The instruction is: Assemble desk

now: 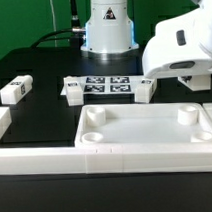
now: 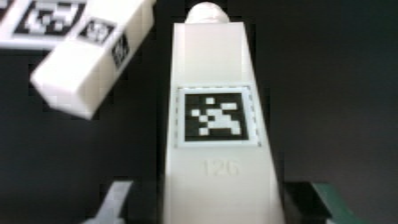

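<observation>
Arm (image 1: 181,41) is bent down low on the exterior view's right, with the big white wrist housing hanging just behind the far right corner of the tabletop (image 1: 145,124). The gripper (image 1: 195,82) is tucked under it, close to the black table.

In the wrist view the gripper (image 2: 217,200) straddles a leg (image 2: 217,90) that runs lengthwise away from the camera, rounded tip at the far end. There's one dark finger (image 2: 324,200) on each side of it. The jaws are around the leg, but I honestly can't tell whether they're actually pressing on it or just sitting either side.

A loose leg (image 2: 86,62) lies skewed just beside it, not touching.

The tabletop sits open side up at the front, against the rail (image 1: 3,124), with its round sockets showing.

Behind it is a row: left leg (image 1: 15,90) off on its own, then the middle leg (image 1: 73,88) and right leg (image 1: 143,89) at either end of the marker board (image 1: 105,86).

As for writing, the legs and board carry black-and-white square tags, no words. Faint raised digits sit under the tag on the leg between the fingers, too blurry to read. The base (image 1: 107,24) has a dark triangle logo, also unreadable.
</observation>
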`<state>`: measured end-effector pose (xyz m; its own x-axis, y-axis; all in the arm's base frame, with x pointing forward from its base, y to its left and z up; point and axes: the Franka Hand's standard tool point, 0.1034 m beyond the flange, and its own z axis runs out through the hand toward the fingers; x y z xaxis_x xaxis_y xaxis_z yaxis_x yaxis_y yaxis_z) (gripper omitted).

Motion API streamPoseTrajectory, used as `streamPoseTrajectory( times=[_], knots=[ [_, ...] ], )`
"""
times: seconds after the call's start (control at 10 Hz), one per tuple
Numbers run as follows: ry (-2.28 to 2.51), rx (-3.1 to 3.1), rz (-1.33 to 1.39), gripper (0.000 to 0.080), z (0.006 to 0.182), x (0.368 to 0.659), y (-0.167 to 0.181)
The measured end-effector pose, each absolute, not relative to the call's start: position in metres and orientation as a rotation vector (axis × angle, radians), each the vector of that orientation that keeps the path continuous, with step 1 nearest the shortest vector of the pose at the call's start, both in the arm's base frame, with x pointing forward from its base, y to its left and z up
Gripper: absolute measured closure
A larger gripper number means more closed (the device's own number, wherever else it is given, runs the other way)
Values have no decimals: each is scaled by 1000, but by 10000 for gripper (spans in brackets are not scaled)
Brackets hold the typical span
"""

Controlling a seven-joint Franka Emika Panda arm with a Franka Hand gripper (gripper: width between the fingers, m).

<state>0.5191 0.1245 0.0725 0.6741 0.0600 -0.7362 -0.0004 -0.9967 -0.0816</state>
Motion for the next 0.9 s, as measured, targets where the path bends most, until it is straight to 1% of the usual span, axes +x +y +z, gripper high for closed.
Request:
streamPoseTrajectory(
  times=[0.1, 0.3, 0.4, 0.5, 0.7, 0.8, 0.9],
  knots=[
    [-54, -2840, 1131, 511, 89, 532, 120],
    [-41, -2863, 1036, 511, 119, 550, 108],
    [-29, -2891, 937, 511, 126, 565, 106],
    [-19, -2931, 786, 511, 127, 575, 108],
    [-8, -2971, 629, 511, 126, 573, 108],
    [-1, -2991, 507, 511, 127, 580, 109],
    [4, -3002, 439, 511, 128, 580, 109]
  ],
)
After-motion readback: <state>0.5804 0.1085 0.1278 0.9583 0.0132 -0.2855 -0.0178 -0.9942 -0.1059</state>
